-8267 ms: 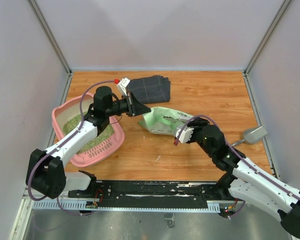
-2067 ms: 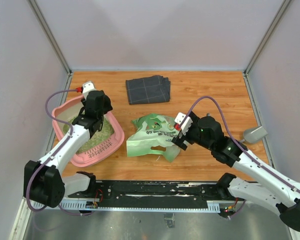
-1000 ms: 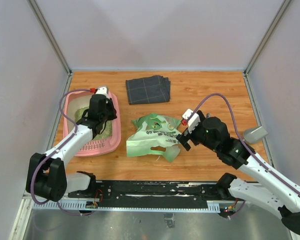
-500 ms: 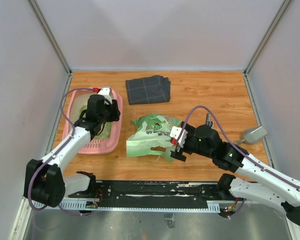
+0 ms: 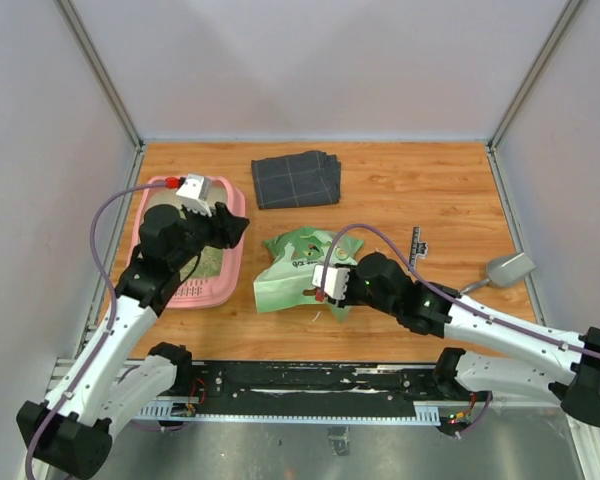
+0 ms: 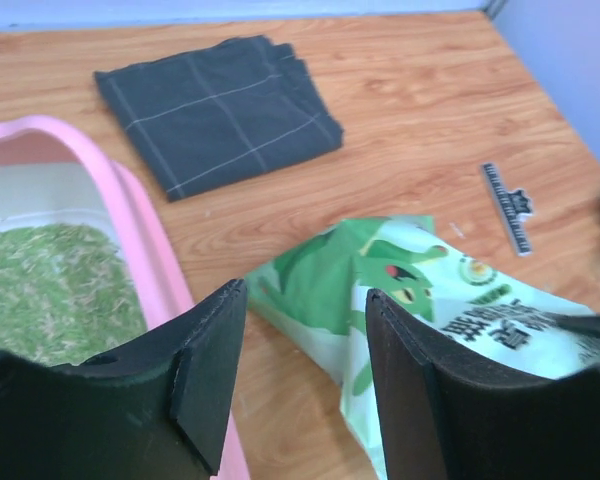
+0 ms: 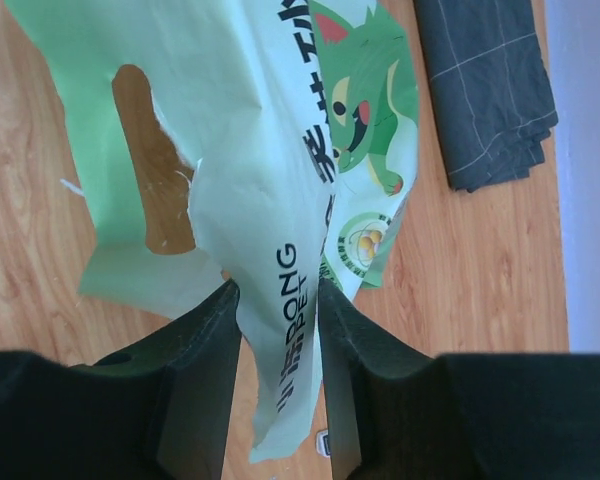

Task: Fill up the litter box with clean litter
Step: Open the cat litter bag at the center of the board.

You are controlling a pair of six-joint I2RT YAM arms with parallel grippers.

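Observation:
The pink litter box (image 5: 205, 296) stands at the left with greenish clean litter (image 5: 212, 262) inside; in the left wrist view its rim (image 6: 150, 250) and the litter (image 6: 50, 290) fill the left side. My left gripper (image 5: 233, 228) hovers over the box's right rim, open and holding nothing (image 6: 305, 300). The green-and-white bag (image 5: 292, 262) lies crumpled at mid-table. My right gripper (image 5: 326, 284) is at the bag's near right edge, and a fold of the bag (image 7: 280, 200) fills the gap between its fingers (image 7: 277, 290).
A dark grey folded cloth (image 5: 297, 178) lies at the back centre (image 6: 215, 110). A grey metal scoop (image 5: 507, 268) rests by the right wall. A small black strip (image 5: 417, 243) lies right of the bag (image 6: 507, 207). Walls enclose three sides.
My left gripper has opened and drawn back toward the box's right rim. My right gripper has moved left and down onto the bag and closed from half open onto a fold.

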